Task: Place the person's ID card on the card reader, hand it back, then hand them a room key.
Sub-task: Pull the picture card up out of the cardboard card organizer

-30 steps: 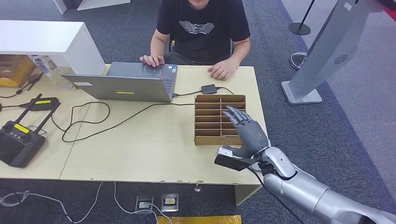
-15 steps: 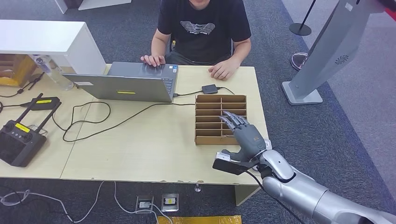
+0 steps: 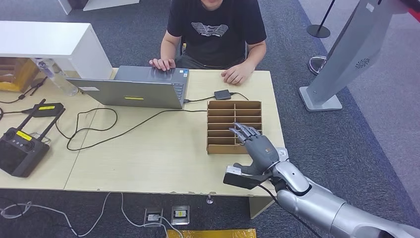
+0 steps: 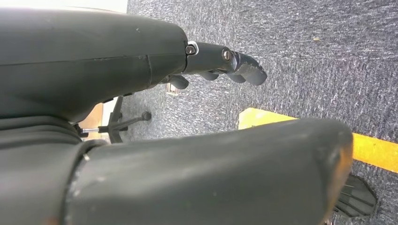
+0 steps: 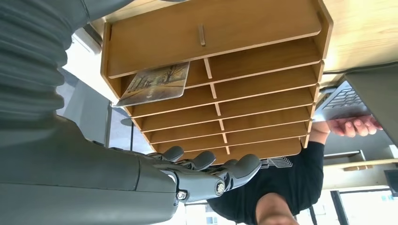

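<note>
A wooden box of slots (image 3: 225,121) stands at the table's right end, and a picture card (image 5: 155,83) pokes out of one of its near slots. My right hand (image 3: 255,148) hovers over the box's near right corner with its fingers (image 5: 209,172) spread and nothing in them. A small black card reader (image 3: 221,94) lies just beyond the box, wired to the laptop. The person (image 3: 213,29) sits across the table, one hand (image 3: 236,75) resting near the reader and the other on the laptop. My left hand (image 4: 220,63) hangs above the carpet, holding nothing.
An open laptop (image 3: 133,89) sits at the far middle of the table, with cables (image 3: 99,130) trailing toward me. A black remote controller (image 3: 20,148) and a black device (image 3: 47,109) lie at the left. A grey kiosk stand (image 3: 341,54) rises on the right.
My right hand has come down a little over the box's near right corner. The person and the objects on the table stay as they were.
</note>
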Robot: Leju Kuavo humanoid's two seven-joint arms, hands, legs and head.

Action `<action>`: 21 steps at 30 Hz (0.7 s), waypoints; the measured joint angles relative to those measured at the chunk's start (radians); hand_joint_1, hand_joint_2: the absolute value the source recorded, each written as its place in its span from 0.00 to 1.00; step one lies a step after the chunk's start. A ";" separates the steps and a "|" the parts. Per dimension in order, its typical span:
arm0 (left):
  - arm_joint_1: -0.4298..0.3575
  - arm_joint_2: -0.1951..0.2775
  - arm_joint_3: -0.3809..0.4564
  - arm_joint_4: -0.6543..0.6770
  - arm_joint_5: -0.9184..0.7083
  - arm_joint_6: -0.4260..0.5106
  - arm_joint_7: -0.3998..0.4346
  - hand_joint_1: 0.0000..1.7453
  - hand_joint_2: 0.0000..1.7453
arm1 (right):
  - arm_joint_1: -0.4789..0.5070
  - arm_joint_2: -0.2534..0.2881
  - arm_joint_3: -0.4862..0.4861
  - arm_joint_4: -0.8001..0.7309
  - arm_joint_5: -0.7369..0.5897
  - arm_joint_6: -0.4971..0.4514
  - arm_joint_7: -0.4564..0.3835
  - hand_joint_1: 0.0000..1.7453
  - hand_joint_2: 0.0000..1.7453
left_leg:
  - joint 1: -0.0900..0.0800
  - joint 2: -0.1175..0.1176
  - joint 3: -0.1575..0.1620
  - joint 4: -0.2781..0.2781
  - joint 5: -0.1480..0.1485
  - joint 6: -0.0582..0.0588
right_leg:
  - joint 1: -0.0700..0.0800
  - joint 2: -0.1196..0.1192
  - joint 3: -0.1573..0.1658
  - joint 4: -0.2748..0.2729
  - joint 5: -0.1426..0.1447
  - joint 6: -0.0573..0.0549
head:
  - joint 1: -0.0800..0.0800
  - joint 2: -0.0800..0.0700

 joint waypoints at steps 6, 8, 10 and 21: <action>0.000 -0.002 0.000 0.000 0.000 0.002 0.000 0.00 0.00 | -0.046 0.003 0.010 0.033 -0.024 -0.004 -0.113 0.00 1.00 | 0.000 0.000 0.000 0.000 0.000 0.000 | 0.000 0.000 0.000 0.000 0.000 0.000 | 0.000 0.000; 0.000 -0.004 0.000 0.000 0.000 0.002 0.000 0.00 0.00 | -0.065 0.003 0.010 0.053 -0.038 -0.005 -0.145 0.00 1.00 | 0.000 -0.001 0.000 0.000 0.000 0.000 | 0.000 -0.001 0.000 0.000 0.000 0.000 | 0.000 0.000; 0.000 -0.005 0.000 0.000 0.000 0.002 -0.001 0.00 0.00 | -0.071 0.003 0.010 0.065 -0.043 -0.009 -0.152 0.00 1.00 | 0.000 -0.001 0.000 0.000 0.000 0.000 | 0.000 -0.001 0.000 0.000 0.000 0.000 | 0.000 0.000; 0.001 -0.007 0.000 0.000 0.000 -0.004 -0.002 0.00 0.00 | -0.078 0.008 0.014 0.100 -0.033 -0.017 -0.135 0.00 1.00 | 0.000 -0.001 0.000 0.000 0.000 0.000 | 0.000 -0.001 0.000 0.000 0.000 0.000 | 0.000 0.000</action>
